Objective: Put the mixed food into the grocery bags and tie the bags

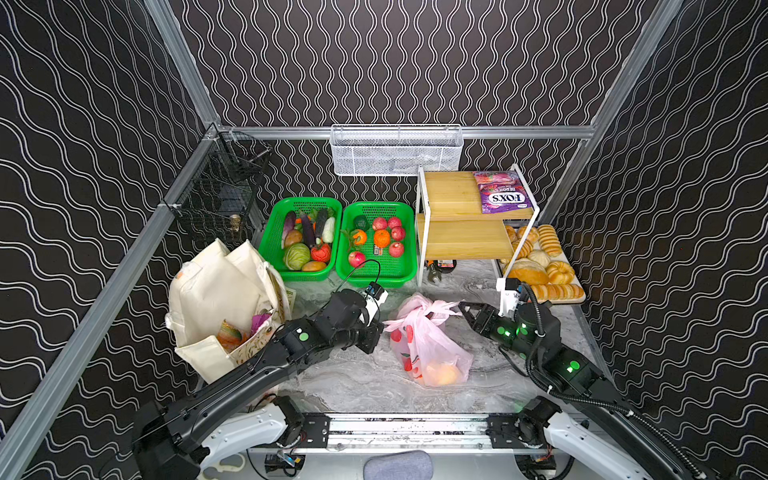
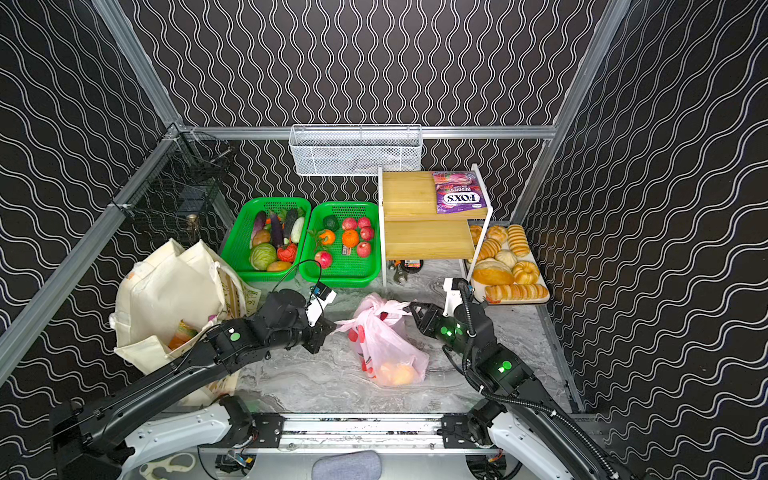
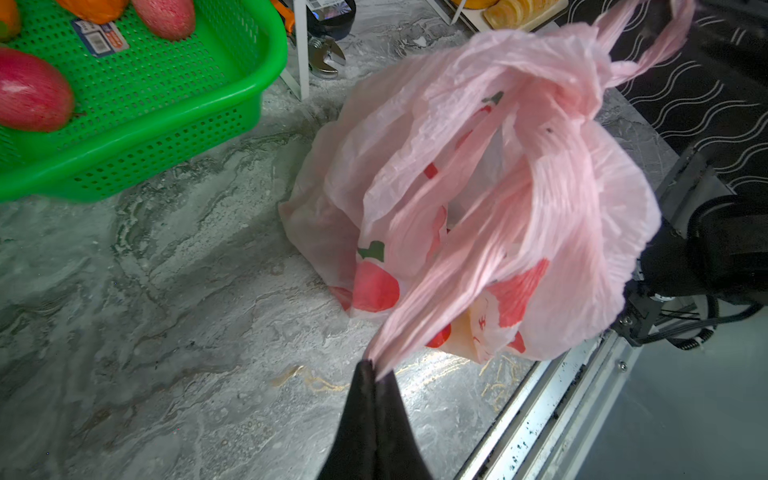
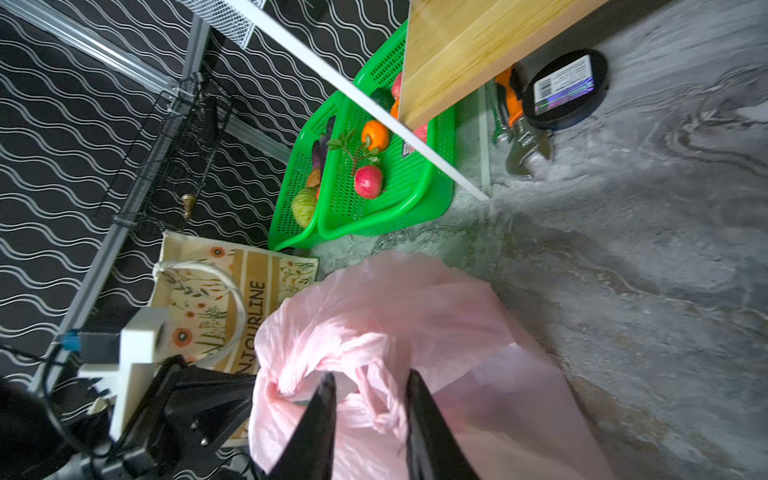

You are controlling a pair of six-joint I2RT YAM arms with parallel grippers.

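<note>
Left gripper (image 3: 371, 370), pinched shut on a taut handle (image 3: 478, 257), apparently cinches the pink plastic bag's (image 1: 432, 349) knot (image 3: 573, 95); right gripper (image 4: 371, 378) has its jaws apart at the gathered top.

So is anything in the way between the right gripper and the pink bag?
Nothing visible. The right gripper has its jaws open on either side of a fold at the bunched top of the pink bag, and the left gripper is shut on its handle.
</note>
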